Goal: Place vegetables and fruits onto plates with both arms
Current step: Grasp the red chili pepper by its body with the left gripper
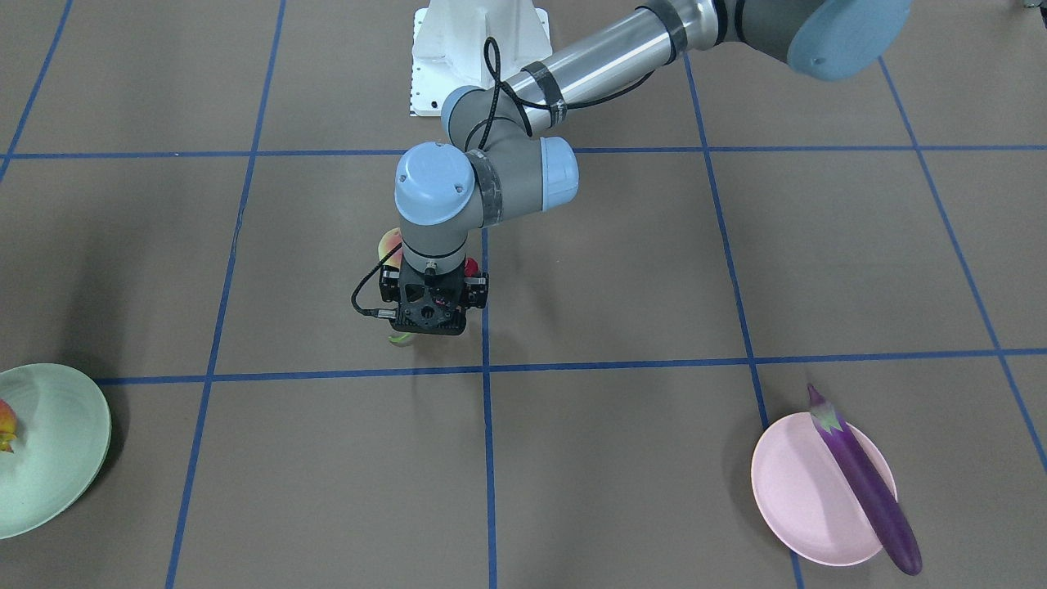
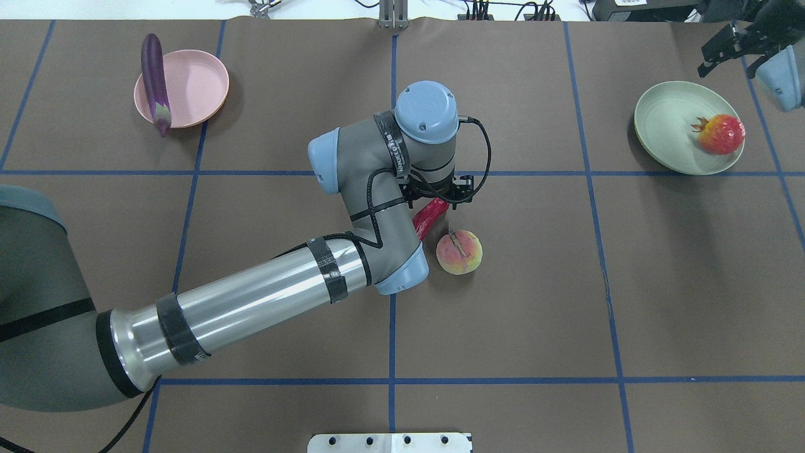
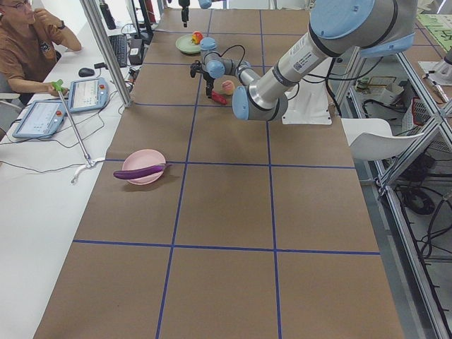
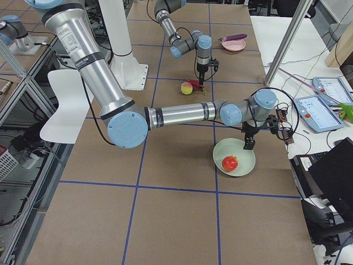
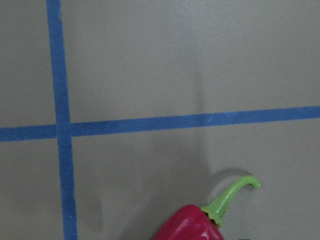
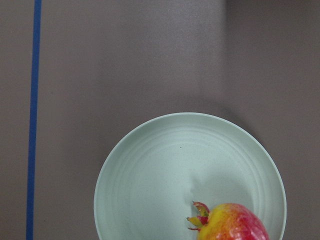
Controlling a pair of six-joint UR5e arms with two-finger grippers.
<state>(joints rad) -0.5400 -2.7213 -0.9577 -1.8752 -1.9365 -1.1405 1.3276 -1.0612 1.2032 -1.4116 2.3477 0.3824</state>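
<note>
My left gripper (image 2: 440, 194) is low over the stem end of the red chili pepper (image 2: 429, 218), which shows at the bottom of the left wrist view (image 5: 192, 225). Its fingers are open. The peach (image 2: 460, 252) lies on the table just beside the chili. The purple eggplant (image 2: 155, 75) lies across the rim of the pink plate (image 2: 195, 82). The pomegranate-like fruit (image 2: 721, 134) sits on the mint green plate (image 2: 666, 126). My right gripper (image 2: 729, 50) hovers open and empty beyond that plate.
The left arm's forearm (image 2: 251, 296) stretches across the left half of the table. The white base block (image 2: 390, 442) is at the near edge. An operator (image 3: 28, 42) and tablets (image 3: 88, 93) are beside the table.
</note>
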